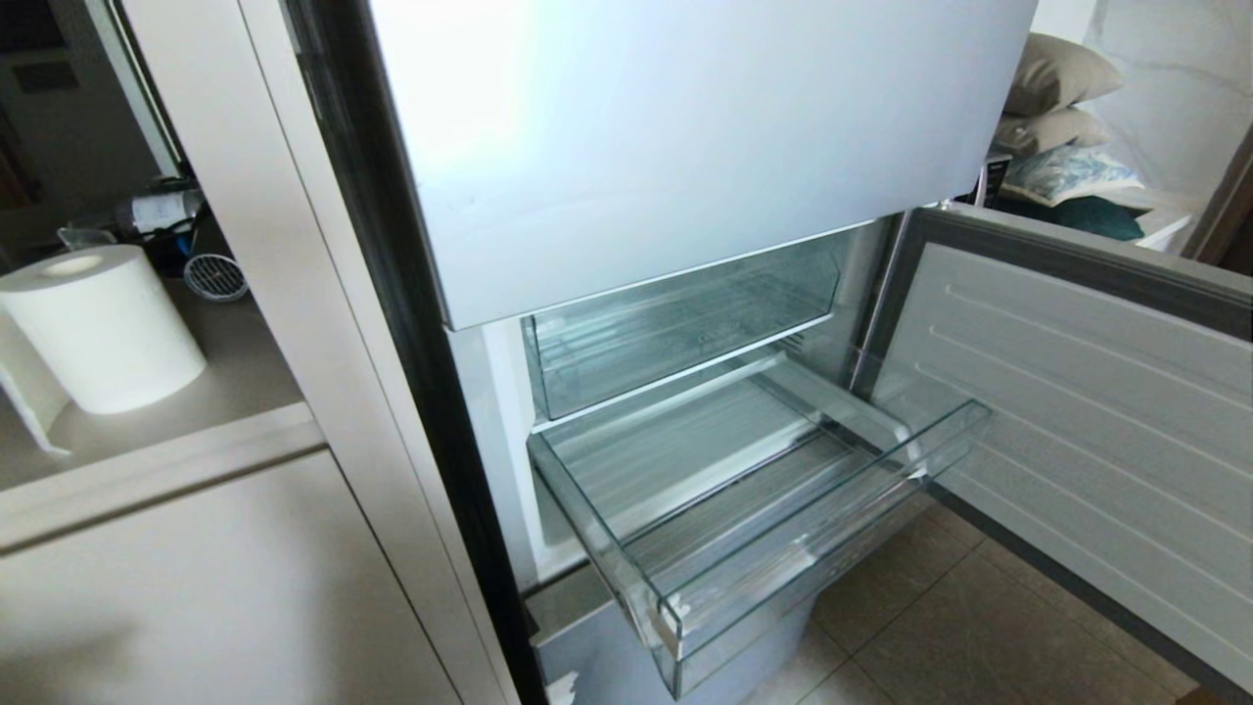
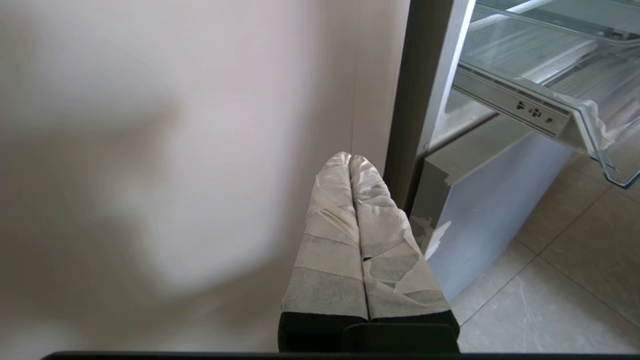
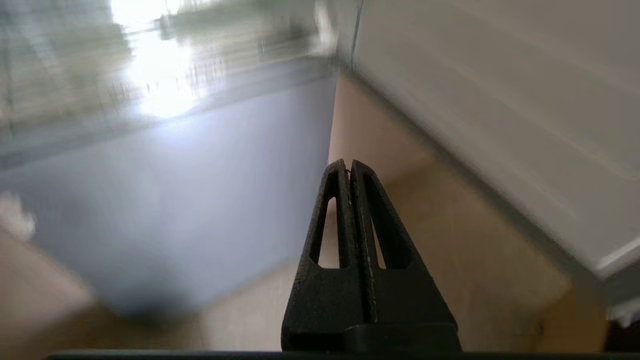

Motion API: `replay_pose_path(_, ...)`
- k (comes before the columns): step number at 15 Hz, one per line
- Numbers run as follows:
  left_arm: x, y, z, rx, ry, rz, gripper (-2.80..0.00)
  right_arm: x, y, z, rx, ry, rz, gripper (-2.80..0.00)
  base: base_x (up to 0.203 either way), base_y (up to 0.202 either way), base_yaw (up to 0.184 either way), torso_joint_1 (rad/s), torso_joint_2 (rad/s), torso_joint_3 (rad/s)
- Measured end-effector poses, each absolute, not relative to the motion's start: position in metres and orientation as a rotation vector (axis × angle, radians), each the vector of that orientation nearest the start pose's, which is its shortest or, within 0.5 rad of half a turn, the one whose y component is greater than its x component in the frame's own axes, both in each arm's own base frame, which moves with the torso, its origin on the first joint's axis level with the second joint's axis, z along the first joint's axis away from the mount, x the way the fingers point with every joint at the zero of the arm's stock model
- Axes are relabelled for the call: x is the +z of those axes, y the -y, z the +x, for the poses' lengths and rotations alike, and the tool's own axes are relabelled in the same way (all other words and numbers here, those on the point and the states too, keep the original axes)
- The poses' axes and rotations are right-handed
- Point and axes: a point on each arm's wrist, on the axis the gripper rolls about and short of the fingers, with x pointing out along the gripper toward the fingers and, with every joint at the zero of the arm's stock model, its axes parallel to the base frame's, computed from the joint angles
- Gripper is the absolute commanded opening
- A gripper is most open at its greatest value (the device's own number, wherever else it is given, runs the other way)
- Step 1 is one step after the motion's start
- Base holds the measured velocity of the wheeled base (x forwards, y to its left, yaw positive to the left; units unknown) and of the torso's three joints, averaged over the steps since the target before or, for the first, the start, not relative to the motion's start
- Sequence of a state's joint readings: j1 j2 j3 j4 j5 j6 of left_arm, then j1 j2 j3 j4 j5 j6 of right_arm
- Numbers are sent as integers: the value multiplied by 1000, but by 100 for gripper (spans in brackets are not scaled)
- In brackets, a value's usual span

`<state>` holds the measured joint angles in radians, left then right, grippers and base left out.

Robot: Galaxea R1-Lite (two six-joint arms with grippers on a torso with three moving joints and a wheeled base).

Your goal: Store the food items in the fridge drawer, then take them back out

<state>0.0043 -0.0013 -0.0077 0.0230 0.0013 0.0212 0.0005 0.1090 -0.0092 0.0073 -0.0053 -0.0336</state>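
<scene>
Home kitchen: fridge (image 1: 685, 147), counter (image 1: 147, 431), paper roll (image 1: 103, 328).

A white paper towel roll (image 1: 103, 328) stands on a beige counter (image 1: 210, 377) at the left, with a round white strainer (image 1: 215, 277) behind it. Stacked cushions (image 1: 1059, 117) sit at the upper right. The open fridge door (image 1: 1096, 431) hangs over beige floor tiles (image 1: 940, 617)
</scene>
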Motion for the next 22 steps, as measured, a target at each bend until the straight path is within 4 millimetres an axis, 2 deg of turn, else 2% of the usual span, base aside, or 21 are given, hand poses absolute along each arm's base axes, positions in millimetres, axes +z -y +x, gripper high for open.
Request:
replay_pose_path(2, 75, 0, -23, 6, -14, 21, -280, 96, 0, -2, 13, -223, -4, -280, 0, 0, 0, 0, 0, 0)
replay_pose_path(4, 75, 0, -23, 5, -14, 21, -280, 118, -1, 20, 36, -350, 41, -280, 0, 0, 0, 0, 0, 0)
replay_pose_path(7, 75, 0, -23, 6, -14, 21, -280, 145, -9, 70, 98, -570, 99, -280, 0, 0, 0, 0, 0, 0)
replay_pose_path(10, 75, 0, -23, 6, -14, 21, -280, 157, -27, 124, 197, -779, 126, -280, 0, 0, 0, 0, 0, 0)
replay_pose_path(13, 75, 0, -23, 5, -14, 21, -280, 157, -47, 173, 283, -958, 138, -280, 0, 0, 0, 0, 0, 0)
replay_pose_path(15, 75, 0, -23, 5, -14, 21, -280, 152, -57, 201, 297, -1014, 141, -280, 0, 0, 0, 0, 0, 0)
replay_pose_path(22, 75, 0, -23, 6, -14, 21, -280, 134, -84, 294, 327, -926, 108, -280, 0, 0, 0, 0, 0, 0)
